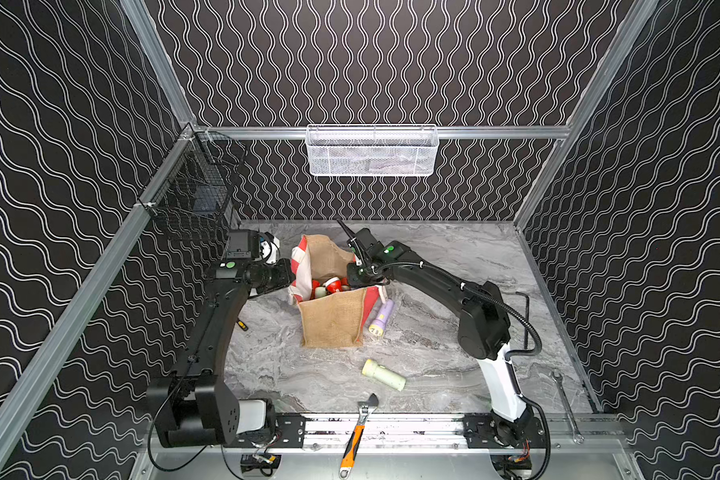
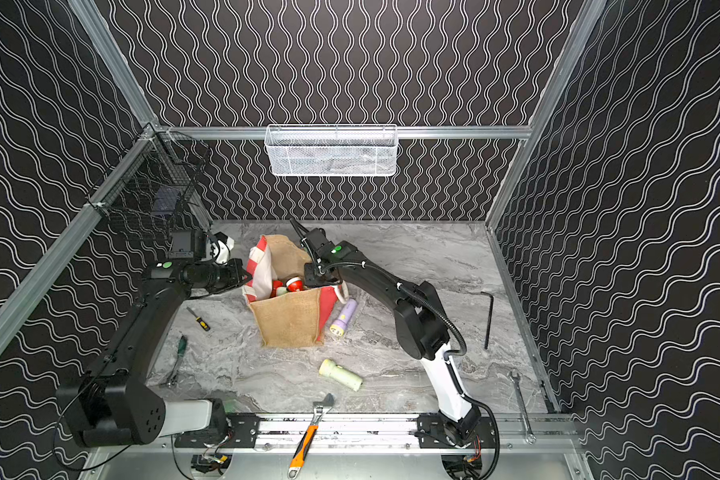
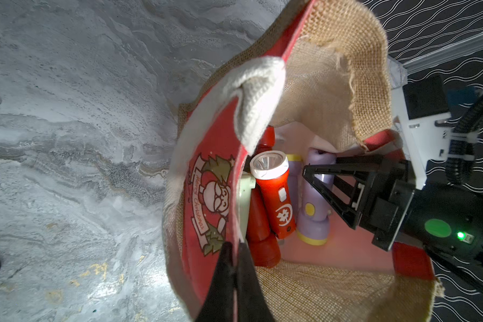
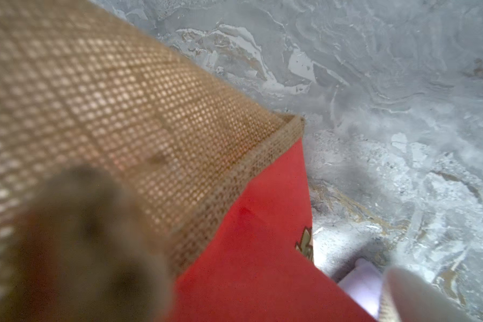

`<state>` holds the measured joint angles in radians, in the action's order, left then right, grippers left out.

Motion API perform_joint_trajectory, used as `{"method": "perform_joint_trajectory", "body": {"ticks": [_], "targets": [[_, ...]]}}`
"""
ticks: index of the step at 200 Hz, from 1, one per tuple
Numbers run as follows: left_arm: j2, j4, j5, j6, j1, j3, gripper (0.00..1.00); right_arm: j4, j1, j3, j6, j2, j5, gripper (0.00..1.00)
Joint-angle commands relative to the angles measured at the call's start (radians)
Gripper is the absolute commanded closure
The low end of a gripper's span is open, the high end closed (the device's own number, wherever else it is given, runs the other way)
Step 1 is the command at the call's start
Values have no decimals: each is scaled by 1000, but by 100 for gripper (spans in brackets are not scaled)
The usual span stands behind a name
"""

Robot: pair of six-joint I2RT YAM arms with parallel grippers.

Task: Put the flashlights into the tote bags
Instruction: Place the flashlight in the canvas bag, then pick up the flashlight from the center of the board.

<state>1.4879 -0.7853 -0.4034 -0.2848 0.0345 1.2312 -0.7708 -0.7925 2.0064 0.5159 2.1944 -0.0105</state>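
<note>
The tote bag (image 1: 333,320) (image 2: 287,318) stands open mid-table, tan burlap with red side panels. My left gripper (image 3: 234,245) (image 1: 293,274) is shut on its red left panel at the rim. My right gripper (image 3: 307,170) reaches down inside the bag, its tip at a lilac flashlight (image 3: 315,200) standing head down; it shows side-on, so its opening is unclear. A red flashlight (image 3: 273,192) (image 1: 332,284) and a pale green one (image 3: 245,195) also lie inside. On the table lie a lilac flashlight (image 1: 382,318) (image 4: 360,284) against the bag's right side and a pale green flashlight (image 1: 383,374) nearer the front.
An orange-handled wrench (image 1: 358,432) lies across the front rail. A spanner (image 1: 566,407) and a hex key (image 1: 526,320) lie at the right, a screwdriver (image 2: 198,319) and a green tool (image 2: 179,357) at the left. A white mesh basket (image 1: 370,151) and a black wire basket (image 1: 196,195) hang on the walls.
</note>
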Motion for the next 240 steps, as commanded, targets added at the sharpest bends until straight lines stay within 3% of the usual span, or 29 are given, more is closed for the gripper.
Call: {"method": "perform_joint_trajectory", "body": {"ticks": [1, 45, 92, 126, 174, 205, 240], "targets": [[3, 12, 2, 4, 1, 4, 95, -61, -2, 37, 10, 1, -15, 56], [-5, 13, 0, 3, 1, 2, 95, -60, -1, 86, -8, -87, -15, 46], [-11, 16, -2, 0, 1, 3, 95, -62, -1, 59, -4, -283, 37, 46], [-18, 13, 0, 1, 0, 4, 95, -32, 26, -221, 63, -586, 178, 45], [-19, 10, 1, 0, 1, 8, 95, -40, 153, -652, 245, -870, 192, 43], [-17, 10, 8, 0, 0, 4, 95, 113, 229, -844, 287, -875, 45, 42], [-21, 3, 15, 3, 1, 4, 95, 239, 275, -858, 268, -703, -134, 40]]}}
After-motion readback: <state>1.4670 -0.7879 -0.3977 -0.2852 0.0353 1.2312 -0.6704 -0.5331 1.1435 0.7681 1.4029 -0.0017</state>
